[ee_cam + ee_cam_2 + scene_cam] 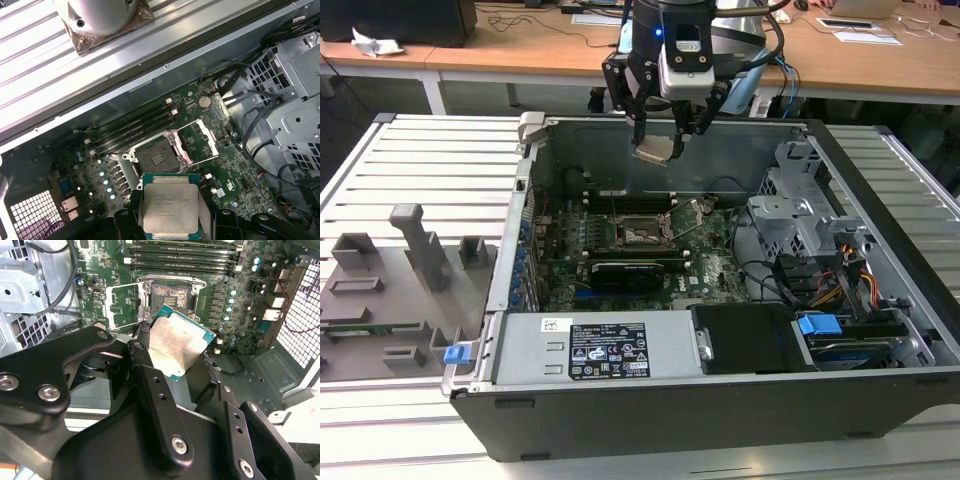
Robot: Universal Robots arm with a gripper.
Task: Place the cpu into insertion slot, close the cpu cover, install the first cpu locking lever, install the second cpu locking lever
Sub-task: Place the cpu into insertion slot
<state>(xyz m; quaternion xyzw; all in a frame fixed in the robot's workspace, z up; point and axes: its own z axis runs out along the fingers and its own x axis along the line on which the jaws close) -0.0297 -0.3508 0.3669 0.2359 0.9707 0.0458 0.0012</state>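
Second wrist view: the gripper is seen clenched on the cpu, with its black fingers pressed against opposite edges of the chip. Held this way, the silver-grey top is left uncovered, and the underside is presumably kept free for seating. In the exterior view the chip is carried in the air well above the insertion slot, apart from it and from everything else inside the computer case; it looks slightly tilted there, though the angle cannot be judged firmly. In the first wrist view the insertion slot is shown with its dark pin-grid centre bare, so placement is judged not yet done. Hinged to one edge of the slot, the cpu cover is swung open and laid back over the motherboard, which leaves the opening unobstructed for a chip lowered from above. Both locking levers are judged to be released, since the cover could not otherwise stand open, but their thin wires cannot be traced with certainty. On the side of the slot away from the gripper, a bank of memory modules is seated in parallel rows, well clear of the path down to the socket.
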